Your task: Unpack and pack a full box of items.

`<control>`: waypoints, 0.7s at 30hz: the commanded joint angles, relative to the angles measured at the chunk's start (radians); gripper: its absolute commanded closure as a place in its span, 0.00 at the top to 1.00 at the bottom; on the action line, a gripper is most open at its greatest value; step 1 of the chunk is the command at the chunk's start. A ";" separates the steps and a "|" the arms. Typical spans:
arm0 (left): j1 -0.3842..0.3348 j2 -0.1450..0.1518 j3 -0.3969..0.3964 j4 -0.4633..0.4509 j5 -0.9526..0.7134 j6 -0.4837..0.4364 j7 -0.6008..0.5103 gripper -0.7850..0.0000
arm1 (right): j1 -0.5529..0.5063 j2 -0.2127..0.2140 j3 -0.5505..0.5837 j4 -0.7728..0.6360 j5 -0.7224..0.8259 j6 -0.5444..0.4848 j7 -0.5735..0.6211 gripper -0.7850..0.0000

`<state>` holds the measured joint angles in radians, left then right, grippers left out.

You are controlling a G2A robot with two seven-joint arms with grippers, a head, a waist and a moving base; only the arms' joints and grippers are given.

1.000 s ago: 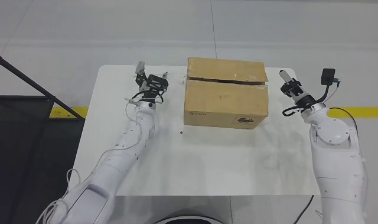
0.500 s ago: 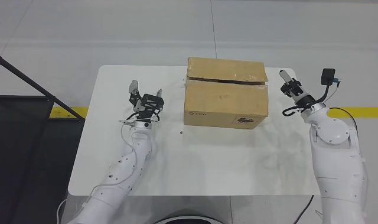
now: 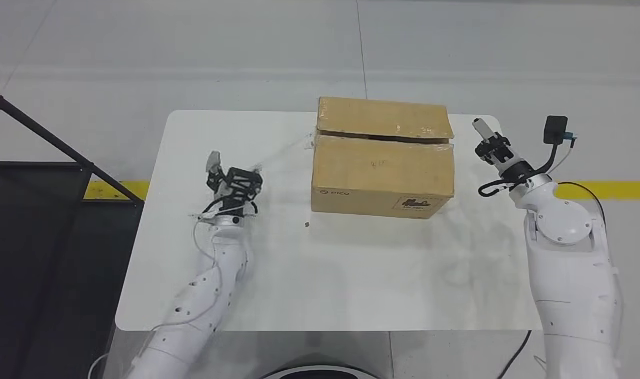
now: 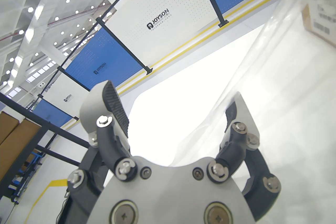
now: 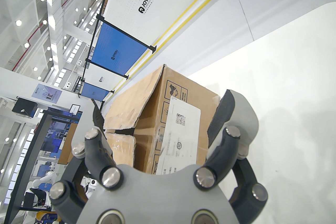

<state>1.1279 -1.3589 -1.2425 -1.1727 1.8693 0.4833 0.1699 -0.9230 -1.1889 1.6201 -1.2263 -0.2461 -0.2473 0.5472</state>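
Top view: creased rectangular cardboard box [image 3: 380, 169] between left hand [image 3: 232, 167] and right hand [image 3: 483, 129], both spread wide.

One cardboard box [image 3: 380, 159], one clear film strip [image 4: 275, 51], one table [image 3: 300, 269], two end effectors: left [image 4: 173, 96], right [image 5: 160, 101].

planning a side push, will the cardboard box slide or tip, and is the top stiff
Probably slides: the cardboard box sits broad and low, flat on the table. Its top flaps look parted and torn at the seam, so they would likely flex under pressure. Its weight cannot be judged.
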 commanded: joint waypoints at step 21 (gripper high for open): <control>0.014 0.025 -0.214 0.051 -0.151 -0.070 0.037 1.00 | 0.000 0.000 0.000 0.000 0.000 0.000 0.000 1.00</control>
<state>1.1391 -1.3350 -1.4488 -1.1210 1.7248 0.4165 0.2056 -0.9230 -1.1889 1.6201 -1.2263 -0.2461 -0.2473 0.5472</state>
